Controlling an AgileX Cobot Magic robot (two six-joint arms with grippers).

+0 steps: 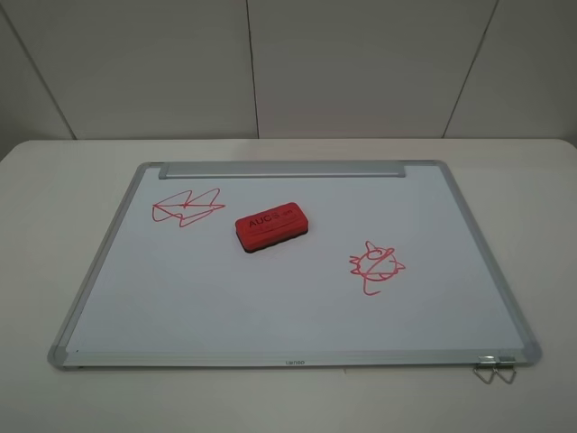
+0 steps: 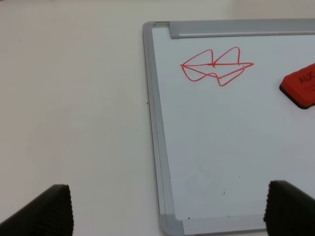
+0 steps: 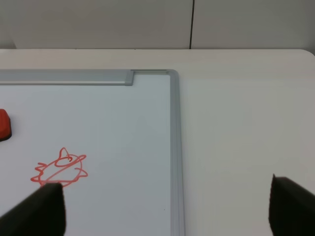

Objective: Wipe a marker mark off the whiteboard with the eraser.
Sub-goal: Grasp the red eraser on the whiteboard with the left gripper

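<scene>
The whiteboard (image 1: pixel 270 307) lies flat on the table. The eraser (image 1: pixel 270 226), red with "AUC" on top, rests on the board near its middle. To its left, near the far left corner, is the marker mark (image 1: pixel 187 207), an angular red zigzag. No gripper shows in the exterior high view. In the left wrist view my left gripper (image 2: pixel 170 209) is open above the board's left frame, with the marker mark (image 2: pixel 214 64) and the eraser (image 2: pixel 301 88) ahead. My right gripper (image 3: pixel 166 209) is open over the board's right frame, the eraser's end (image 3: pixel 4 125) at the view's edge.
A round bug-like red scribble (image 1: pixel 376 266) sits right of the eraser, also seen as the bug scribble (image 3: pixel 60 169) in the right wrist view. The grey tray strip (image 1: pixel 282 170) runs along the far edge. Metal clips (image 1: pixel 494 370) stick out at the near right corner.
</scene>
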